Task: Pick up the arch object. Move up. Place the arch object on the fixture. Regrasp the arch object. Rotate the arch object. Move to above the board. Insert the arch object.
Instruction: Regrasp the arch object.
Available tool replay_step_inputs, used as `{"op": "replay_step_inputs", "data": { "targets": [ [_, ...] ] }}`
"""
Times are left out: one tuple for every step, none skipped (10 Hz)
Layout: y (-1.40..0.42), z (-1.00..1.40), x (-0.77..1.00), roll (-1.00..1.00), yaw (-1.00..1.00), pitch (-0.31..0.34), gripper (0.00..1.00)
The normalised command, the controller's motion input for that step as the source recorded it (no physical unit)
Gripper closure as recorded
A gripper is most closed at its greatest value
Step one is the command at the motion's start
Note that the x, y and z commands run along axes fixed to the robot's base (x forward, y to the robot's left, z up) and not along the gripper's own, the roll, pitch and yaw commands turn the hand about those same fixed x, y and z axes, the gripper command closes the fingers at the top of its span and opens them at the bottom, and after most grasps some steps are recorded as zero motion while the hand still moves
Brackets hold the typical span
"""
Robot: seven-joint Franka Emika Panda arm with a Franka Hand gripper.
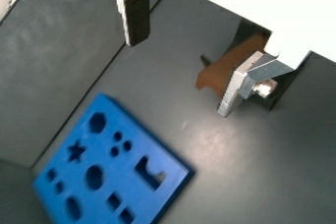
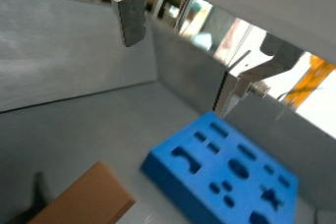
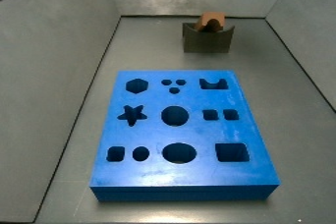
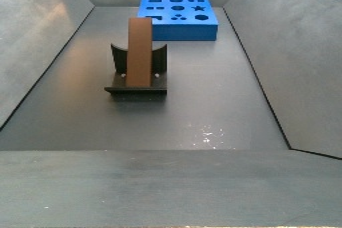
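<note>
Standing on end in the scoop of the fixture (image 4: 136, 80), the arch object (image 4: 139, 48) is shown in a side view as a tall orange-brown bar, upright, with its lower end seated between the fixture's two raised ends. From the opposite side view only the notched top of the bar (image 3: 210, 20) is seen above the dark block (image 3: 207, 37), which lies at about 12 o'clock from the board (image 3: 179, 130) and apart from it, near the far wall of the grey bin (image 3: 79, 120). The board is laid flat on the floor, its star, circle, hexagon, square and arch-shaped cut-outs facing upward and all unfilled. The gripper (image 1: 191, 46) is not seen in either side view; in both wrist views it is shown raised well above the floor, with its two silver fingers (image 1: 130, 12) spread wide apart and nothing between the dark pads. In a wrist view the bar and fixture are partly hidden behind one finger (image 1: 245, 84), while the board (image 1: 110, 163) is seen on the floor well clear of the fingers. In a wrist view the gripper (image 2: 184, 56) is seen against the bin wall, the blue slab (image 2: 226, 172) beneath it, and a brown face of the bar (image 2: 85, 201) at the picture's edge.
</note>
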Motion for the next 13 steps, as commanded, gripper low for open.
{"op": "replay_step_inputs", "data": {
  "targets": [
    [-0.05,0.04,-0.02,1.00,0.04,0.047,0.00],
    [-0.04,0.02,-0.02,1.00,0.04,0.044,0.00],
    [-0.03,0.01,-0.02,1.00,0.04,0.041,0.00],
    [-0.02,0.01,-0.02,1.00,0.04,0.037,0.00],
    [-0.02,0.01,-0.02,1.00,0.04,0.034,0.00],
    [-0.02,0.01,-0.01,1.00,0.04,0.030,0.00],
    [-0.02,0.01,0.00,1.00,0.04,0.027,0.00],
    [-0.02,0.01,0.00,1.00,0.05,0.025,0.00],
    [-0.02,0.01,0.00,1.00,0.05,0.026,0.00],
    [-0.02,0.01,0.00,1.00,0.05,0.030,0.00],
    [-0.02,0.01,0.01,1.00,0.05,0.038,0.00],
    [-0.02,0.01,0.01,1.00,0.05,0.043,0.00],
    [-0.03,0.00,0.04,1.00,0.06,0.057,0.00]
  ]
}}
